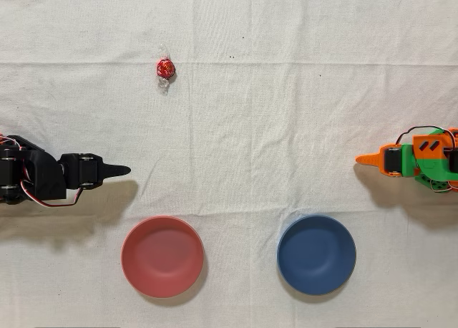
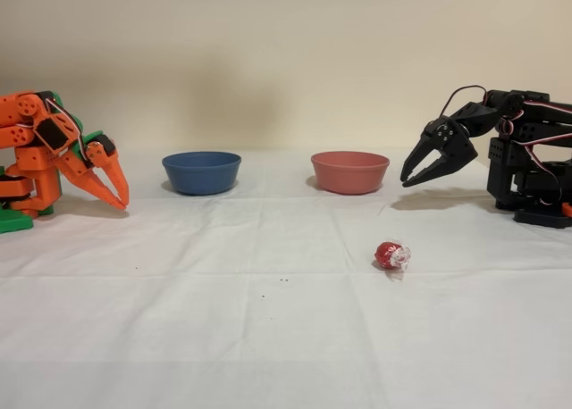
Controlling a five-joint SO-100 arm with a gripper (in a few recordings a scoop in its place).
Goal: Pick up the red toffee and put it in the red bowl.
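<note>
The red toffee (image 1: 165, 69) lies on the white cloth in shiny red foil with clear twisted ends; in the fixed view the toffee (image 2: 390, 254) sits in front of the bowls. The red bowl (image 1: 162, 256) stands empty near the bottom edge in the overhead view, and the same bowl (image 2: 349, 171) is at centre right in the fixed view. My black gripper (image 1: 123, 170) rests at the left, between toffee and bowl, touching neither. Seen from the side, the gripper (image 2: 407, 180) hangs above the cloth, pointing down, its fingertips together and empty.
A dark blue bowl (image 1: 316, 254) of the same size stands to the right of the red one in the overhead view, and shows as the bowl (image 2: 201, 171) at the left from the side. The idle orange arm (image 1: 411, 160) sits at the opposite edge.
</note>
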